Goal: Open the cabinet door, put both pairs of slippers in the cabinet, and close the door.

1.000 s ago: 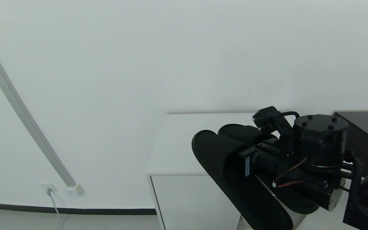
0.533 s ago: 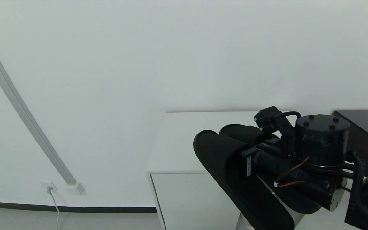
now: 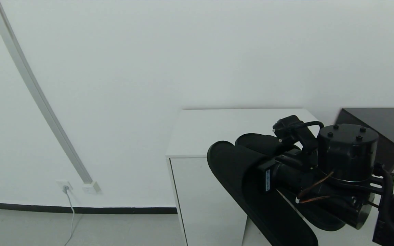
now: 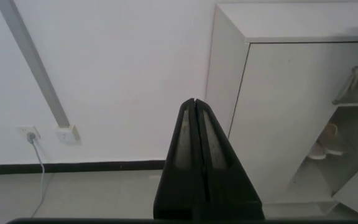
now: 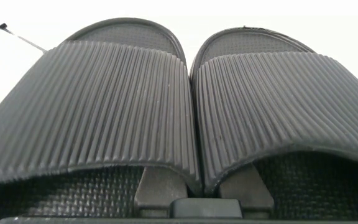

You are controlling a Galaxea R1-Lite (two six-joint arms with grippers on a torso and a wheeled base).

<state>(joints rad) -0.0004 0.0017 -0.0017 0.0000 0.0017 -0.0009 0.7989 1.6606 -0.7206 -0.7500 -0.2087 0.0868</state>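
My head camera has swung, so the cabinet (image 3: 214, 136) sits higher in frame. At lower right my right gripper (image 3: 268, 172) holds the black slippers (image 3: 238, 164), its tips hidden. In the left wrist view my left gripper (image 4: 194, 143) is pressed together at centre. In the right wrist view the straps are ribbed, and my fingers (image 5: 157, 186) are clamped on the pair.

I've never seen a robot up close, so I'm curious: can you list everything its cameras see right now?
cabinet: one, white, against the wall, open on one side.
black slippers: one pair, black, side by side, held up in front of the cabinet.
pale slippers: at least one, pale, on a shelf inside the cabinet.
sockets: two, white, low on the wall.
cable: one, pale, hanging from a socket to the floor.
wall strip: one, grey, slanting down to the sockets.
dark surface: one, right of the cabinet.
left hand: one, black, shut, empty.
right hand: one, black, gripping the black slippers.
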